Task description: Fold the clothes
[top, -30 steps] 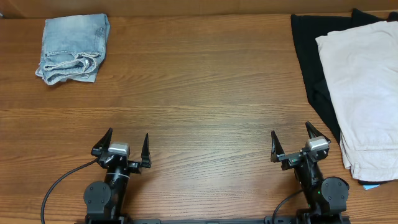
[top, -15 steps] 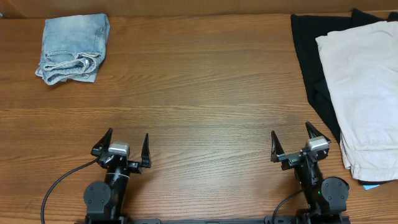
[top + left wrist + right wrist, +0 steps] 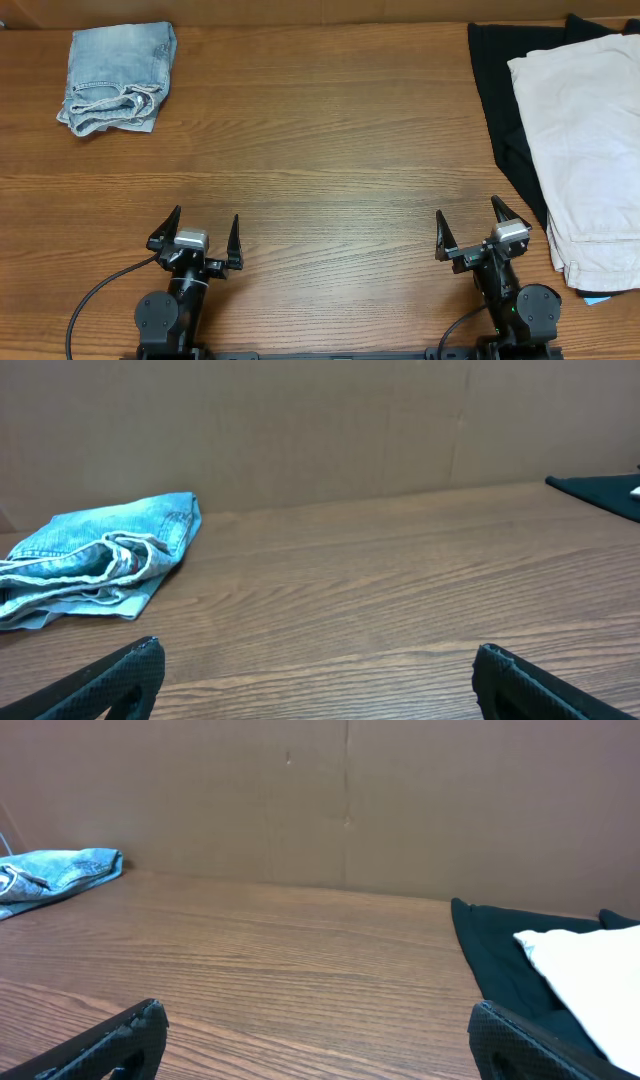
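The clothes, faded light-blue denim shorts, lie folded into a compact bundle at the table's far left corner; they also show at the left of the left wrist view and far left of the right wrist view. My left gripper rests near the front edge, well short of the shorts, open and holding nothing. My right gripper sits at the front right, likewise open with only bare wood between its fingers.
A cream-white garment lies on top of a black garment along the table's right side, just beyond my right gripper. A brown cardboard wall backs the wooden table.
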You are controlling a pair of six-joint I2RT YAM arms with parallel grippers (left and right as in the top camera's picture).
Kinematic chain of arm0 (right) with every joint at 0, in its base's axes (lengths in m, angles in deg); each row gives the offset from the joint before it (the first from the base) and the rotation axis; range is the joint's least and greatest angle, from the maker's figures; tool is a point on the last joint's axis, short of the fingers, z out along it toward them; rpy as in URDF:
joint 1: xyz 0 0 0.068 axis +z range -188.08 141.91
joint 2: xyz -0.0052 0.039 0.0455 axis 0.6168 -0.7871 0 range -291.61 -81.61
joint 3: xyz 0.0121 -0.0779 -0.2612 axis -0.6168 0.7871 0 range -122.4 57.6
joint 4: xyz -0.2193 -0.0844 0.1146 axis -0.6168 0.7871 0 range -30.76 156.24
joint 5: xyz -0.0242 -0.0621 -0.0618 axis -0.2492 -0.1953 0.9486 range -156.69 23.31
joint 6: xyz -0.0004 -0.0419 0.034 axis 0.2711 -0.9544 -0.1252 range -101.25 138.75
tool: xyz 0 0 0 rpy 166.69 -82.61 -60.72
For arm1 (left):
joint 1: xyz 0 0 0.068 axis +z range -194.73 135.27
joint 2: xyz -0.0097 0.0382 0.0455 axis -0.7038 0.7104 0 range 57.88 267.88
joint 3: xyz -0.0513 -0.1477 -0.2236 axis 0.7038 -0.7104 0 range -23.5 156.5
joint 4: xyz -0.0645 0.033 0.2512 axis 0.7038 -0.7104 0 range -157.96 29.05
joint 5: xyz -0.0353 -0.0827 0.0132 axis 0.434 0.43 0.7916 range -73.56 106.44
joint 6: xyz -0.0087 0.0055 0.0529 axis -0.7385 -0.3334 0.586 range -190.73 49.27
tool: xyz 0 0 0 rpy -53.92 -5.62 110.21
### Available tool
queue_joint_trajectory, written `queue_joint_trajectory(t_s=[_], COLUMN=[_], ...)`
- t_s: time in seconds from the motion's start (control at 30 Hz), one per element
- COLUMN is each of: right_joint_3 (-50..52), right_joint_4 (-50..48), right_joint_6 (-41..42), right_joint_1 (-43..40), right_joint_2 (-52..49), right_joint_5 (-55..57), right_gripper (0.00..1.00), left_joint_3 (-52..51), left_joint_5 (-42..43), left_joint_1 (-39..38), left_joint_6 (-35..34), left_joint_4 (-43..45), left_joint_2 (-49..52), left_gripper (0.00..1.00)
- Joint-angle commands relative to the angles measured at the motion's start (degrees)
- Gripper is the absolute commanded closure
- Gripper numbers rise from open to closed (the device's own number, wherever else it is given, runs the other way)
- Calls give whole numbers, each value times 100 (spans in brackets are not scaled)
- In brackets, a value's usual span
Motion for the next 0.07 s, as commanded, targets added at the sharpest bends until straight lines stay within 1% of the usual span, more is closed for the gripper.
queue_joint_trajectory(t_s=[0.0,0.03], right_joint_3=[57,57], right_joint_4=[-26,-26], right_joint_6=[-22,-22], right_joint_1=[-7,-7], right_joint_2=[57,57], right_joint_5=[55,55], right_gripper=[0,0], left_joint_3=[-33,-33], left_joint_5=[68,68], left_joint_1=[42,42], left_joint_6=[-57,-55], left_joint_4=[4,4], left_joint_2=[-66,-66], left_gripper=[0,0])
